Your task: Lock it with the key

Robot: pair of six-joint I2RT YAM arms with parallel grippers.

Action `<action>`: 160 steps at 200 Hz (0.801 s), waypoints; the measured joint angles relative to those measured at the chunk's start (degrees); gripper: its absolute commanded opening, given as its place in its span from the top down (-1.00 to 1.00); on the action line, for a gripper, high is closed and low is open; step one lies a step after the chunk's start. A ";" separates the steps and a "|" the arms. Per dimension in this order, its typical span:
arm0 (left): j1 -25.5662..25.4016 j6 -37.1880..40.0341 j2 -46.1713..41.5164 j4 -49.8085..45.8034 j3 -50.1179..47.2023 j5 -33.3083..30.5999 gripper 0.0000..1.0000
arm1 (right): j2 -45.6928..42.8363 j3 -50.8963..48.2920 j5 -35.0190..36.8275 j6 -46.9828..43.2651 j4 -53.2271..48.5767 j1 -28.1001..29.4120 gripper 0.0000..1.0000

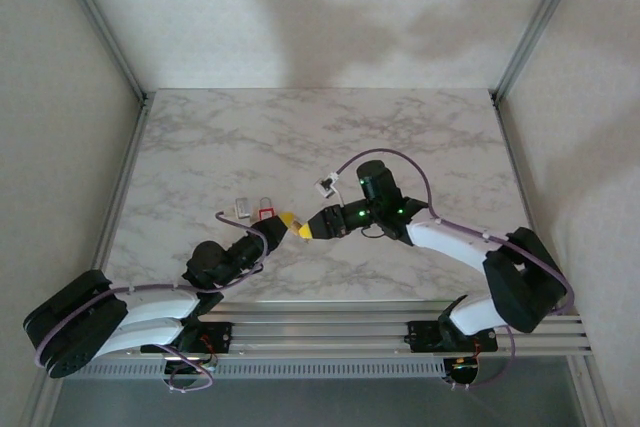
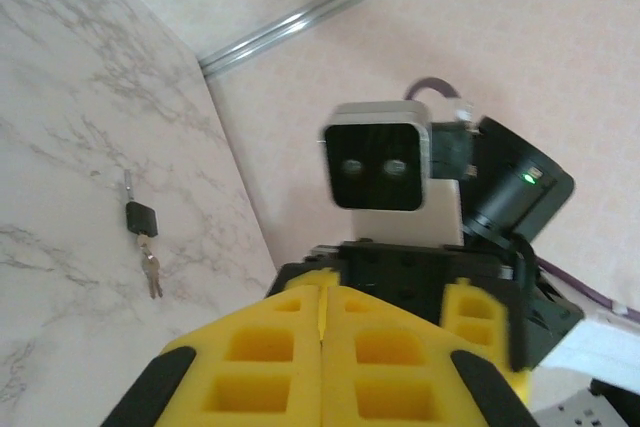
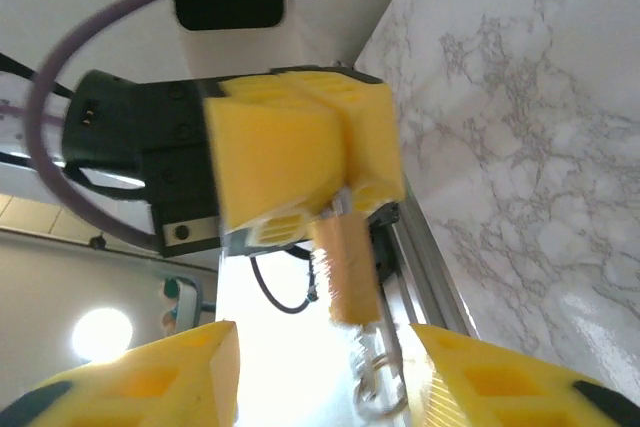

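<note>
And there the left gripper (image 3: 335, 205) was clenched tight. Poking down from its yellow fingers (image 3: 290, 147) was a tan strip with a ring (image 3: 375, 382) dangling off it, blurred, but it looked like the key (image 3: 345, 272). The right gripper (image 3: 322, 347) met it nose to nose with jaws spread, one finger either side of that key and clear of it, over the near middle of the marble table (image 1: 400, 137). Out on the table a black padlock (image 2: 141, 216) lay flat, small keys (image 2: 152, 273) trailing from it, well apart from both grippers.

No text, label or number is legible anywhere.
</note>
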 measured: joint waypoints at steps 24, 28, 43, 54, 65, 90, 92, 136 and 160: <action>1.14 -1.97 0.09 -0.44 -0.09 -1.84 1.00 | -4.76 -1.05 1.99 -0.39 -1.33 -2.71 -0.47; 1.40 -2.34 0.15 -0.46 -0.09 -2.10 1.00 | -5.64 -1.38 2.43 -0.76 -1.40 -3.39 -0.53; 2.14 -3.89 0.79 -0.59 -0.09 -3.15 1.00 | -9.51 -3.15 4.42 -0.55 -1.86 -6.19 -0.73; 2.73 -5.25 1.60 -0.70 -0.09 -3.65 1.00 | -12.13 -4.37 6.16 0.00 -2.27 -8.17 -0.87; 3.21 -6.49 2.60 -0.79 0.02 -3.93 1.00 | -14.32 -5.73 8.48 1.14 -2.19 -9.62 -0.98; 3.80 -9.35 5.68 -0.44 0.46 -4.24 1.00 | -17.29 -9.44 13.44 3.41 0.09 -10.73 -0.98; 3.85 -9.60 5.88 -0.35 0.50 -4.26 1.00 | -17.31 -9.77 13.62 3.74 0.48 -10.73 -0.98; 4.20 -14.60 13.44 4.37 3.28 -4.26 1.00 | -12.79 -13.31 16.63 10.32 8.20 -10.73 -0.98; 4.20 -18.27 20.15 9.53 5.27 -3.34 1.00 | -7.48 -16.52 16.35 15.26 17.46 -10.73 -0.93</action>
